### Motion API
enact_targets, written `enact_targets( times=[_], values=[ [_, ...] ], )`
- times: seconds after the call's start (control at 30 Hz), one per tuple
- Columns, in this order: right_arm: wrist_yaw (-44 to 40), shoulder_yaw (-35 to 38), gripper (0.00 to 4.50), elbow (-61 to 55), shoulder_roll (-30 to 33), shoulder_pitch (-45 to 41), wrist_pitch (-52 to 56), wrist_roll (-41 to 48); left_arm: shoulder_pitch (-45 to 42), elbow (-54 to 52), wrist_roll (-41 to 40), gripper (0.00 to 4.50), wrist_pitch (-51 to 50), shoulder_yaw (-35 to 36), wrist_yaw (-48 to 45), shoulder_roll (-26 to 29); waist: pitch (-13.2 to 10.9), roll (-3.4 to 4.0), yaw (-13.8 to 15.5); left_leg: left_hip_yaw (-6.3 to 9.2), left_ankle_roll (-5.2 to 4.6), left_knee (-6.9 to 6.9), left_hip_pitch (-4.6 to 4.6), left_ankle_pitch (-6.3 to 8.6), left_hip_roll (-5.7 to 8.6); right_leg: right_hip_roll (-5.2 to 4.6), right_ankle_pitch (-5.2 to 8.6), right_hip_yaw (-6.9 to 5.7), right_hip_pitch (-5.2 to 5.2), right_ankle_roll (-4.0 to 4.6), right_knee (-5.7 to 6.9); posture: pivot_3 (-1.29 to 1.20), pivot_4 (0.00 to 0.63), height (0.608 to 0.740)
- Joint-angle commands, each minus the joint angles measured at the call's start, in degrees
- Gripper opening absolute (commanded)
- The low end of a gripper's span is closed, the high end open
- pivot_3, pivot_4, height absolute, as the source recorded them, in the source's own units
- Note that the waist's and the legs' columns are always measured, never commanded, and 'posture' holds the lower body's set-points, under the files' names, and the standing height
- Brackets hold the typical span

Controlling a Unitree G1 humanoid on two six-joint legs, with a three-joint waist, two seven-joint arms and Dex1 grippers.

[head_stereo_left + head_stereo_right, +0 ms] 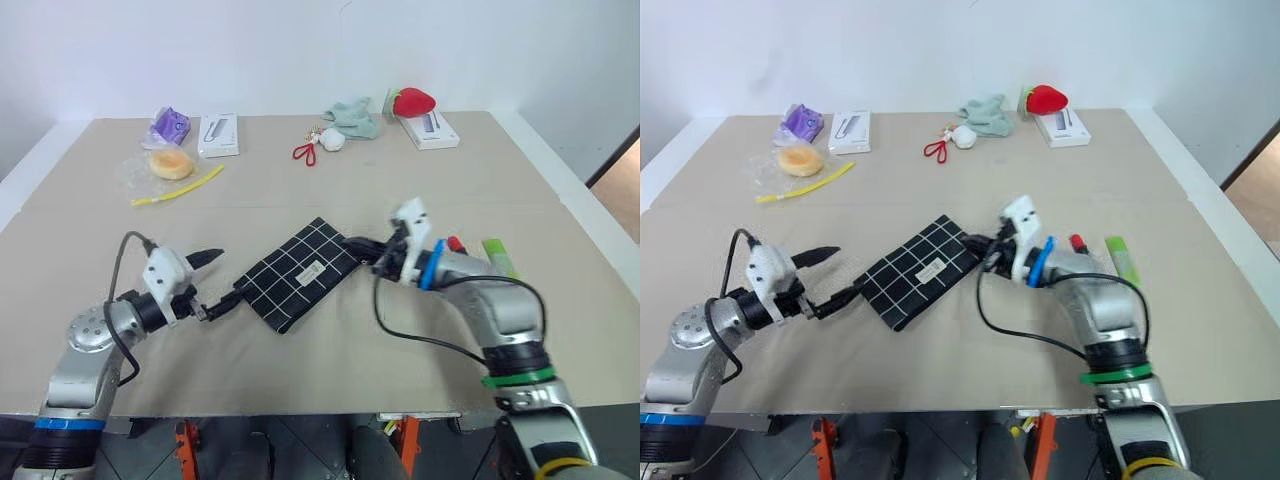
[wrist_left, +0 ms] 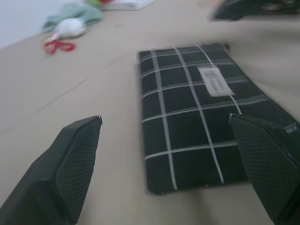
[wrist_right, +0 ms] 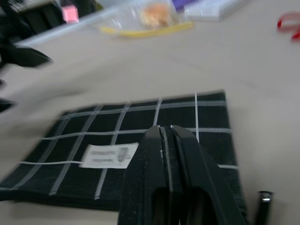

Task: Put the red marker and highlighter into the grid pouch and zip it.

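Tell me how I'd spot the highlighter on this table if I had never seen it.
Start at the black checked pouch in the middle of the tan table and look across to the robot's right side. Just beyond the right arm lies a short, flat, light-green highlighter. Next to it is a slimmer marker with a red cap; the highlighter is wider and all green.

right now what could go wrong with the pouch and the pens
1. The right gripper is shut with nothing between its fingers, over the pouch near the zipper end; it may have missed the pull cord.
2. The left gripper is open at the pouch's other end, not pinning it, so a tug could drag the pouch.
3. The red marker and highlighter lie beside the right arm and could be knocked away.
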State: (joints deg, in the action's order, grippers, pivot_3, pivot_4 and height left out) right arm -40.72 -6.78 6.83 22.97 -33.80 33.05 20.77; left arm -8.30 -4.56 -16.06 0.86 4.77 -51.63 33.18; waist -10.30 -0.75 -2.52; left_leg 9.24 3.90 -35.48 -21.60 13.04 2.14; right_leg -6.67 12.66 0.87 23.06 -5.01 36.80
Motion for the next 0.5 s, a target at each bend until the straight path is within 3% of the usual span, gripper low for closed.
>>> enact_targets(
  times=[0.03,0.23,0.5],
  values=[
    [5.10,-2.81,0.03,6.72,-1.17,-2.39,-1.12,-7.08,-1.48,2.09,6.02,4.50,9.68,-2.70,-0.70,1.30,0.00,0.00,-0.02,-0.02,0.00,0.00,0.00,0.00,0.00,0.01,-0.01,0.02,0.02,0.01,0.00,0.00,0.150,0.740],
    [9.28,-3.50,0.03,11.25,-3.79,-3.05,1.17,-10.34,-3.79,9.46,20.55,4.50,31.44,-8.82,2.41,4.21,0.16,-0.15,-0.08,-0.05,0.06,0.02,0.10,-0.09,-0.17,0.18,-0.04,0.07,0.00,-0.13,0.00,0.00,0.150,0.740],
    [11.05,-1.80,0.03,10.65,-6.06,-2.67,2.49,-9.88,-7.86,17.29,34.79,4.50,42.09,-13.67,12.64,3.75,0.32,-0.09,0.00,-0.02,-0.17,0.01,0.23,-0.29,-0.46,0.48,-0.35,0.08,-0.08,-0.17,0.01,0.00,0.150,0.740]
  ],
)
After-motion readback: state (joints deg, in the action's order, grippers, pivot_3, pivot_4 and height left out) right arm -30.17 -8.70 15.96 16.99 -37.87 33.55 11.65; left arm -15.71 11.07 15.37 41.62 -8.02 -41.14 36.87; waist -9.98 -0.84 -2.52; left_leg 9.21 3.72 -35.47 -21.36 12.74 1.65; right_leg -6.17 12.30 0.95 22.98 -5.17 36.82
